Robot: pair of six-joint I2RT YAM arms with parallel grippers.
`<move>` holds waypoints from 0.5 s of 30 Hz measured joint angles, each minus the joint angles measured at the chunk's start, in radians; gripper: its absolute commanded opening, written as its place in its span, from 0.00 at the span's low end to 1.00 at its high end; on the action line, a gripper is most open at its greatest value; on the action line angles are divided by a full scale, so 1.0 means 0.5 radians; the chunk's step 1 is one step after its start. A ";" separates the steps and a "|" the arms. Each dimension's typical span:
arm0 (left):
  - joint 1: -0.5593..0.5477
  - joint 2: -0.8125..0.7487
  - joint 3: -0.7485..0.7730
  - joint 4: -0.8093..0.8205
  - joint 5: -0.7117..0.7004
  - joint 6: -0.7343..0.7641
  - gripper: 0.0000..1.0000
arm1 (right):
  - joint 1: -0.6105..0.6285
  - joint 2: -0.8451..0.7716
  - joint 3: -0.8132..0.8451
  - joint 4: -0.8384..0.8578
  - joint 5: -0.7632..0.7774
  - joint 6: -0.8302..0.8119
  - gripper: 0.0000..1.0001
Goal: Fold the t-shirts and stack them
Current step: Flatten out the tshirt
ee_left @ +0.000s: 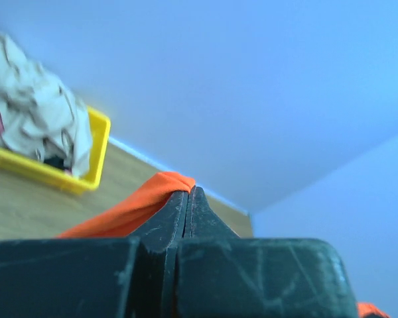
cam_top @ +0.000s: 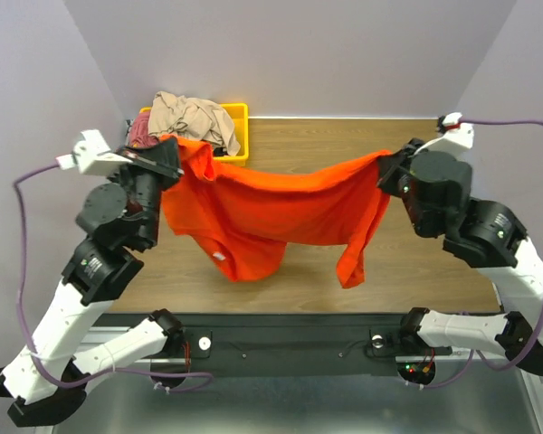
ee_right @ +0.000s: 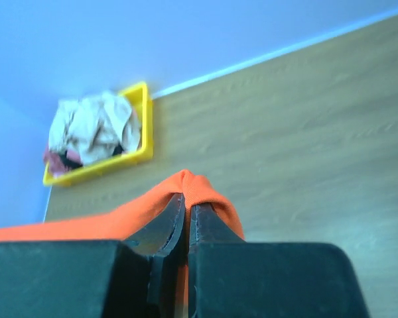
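Hanging between two robot arms, an orange t-shirt [cam_top: 271, 203] is held stretched above the wooden counter [cam_top: 416, 262].
Only the overhead view takes in the whole garment: its long axis runs left to right, its upper edge pulled between the arms, with the body and one sleeve drooping toward the near edge. Whether the lowest cloth touches the counter cannot be told. The wrist views show the left jaws and right jaws each clenched on a pinched fold of orange cloth. A yellow bin [cam_top: 240, 127] of crumpled beige clothes [cam_top: 195, 117] sits far left.
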 measured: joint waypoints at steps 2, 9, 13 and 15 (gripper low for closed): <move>0.000 0.050 0.177 -0.007 -0.111 0.083 0.00 | 0.000 0.021 0.157 0.004 0.101 -0.113 0.00; 0.000 0.130 0.378 0.014 -0.397 0.311 0.00 | 0.000 0.063 0.304 0.009 0.436 -0.324 0.00; 0.001 0.260 0.378 0.027 -0.487 0.367 0.00 | 0.000 0.157 0.298 0.008 0.546 -0.349 0.00; 0.016 0.342 0.378 0.042 -0.504 0.399 0.00 | 0.000 0.234 0.301 0.008 0.634 -0.368 0.00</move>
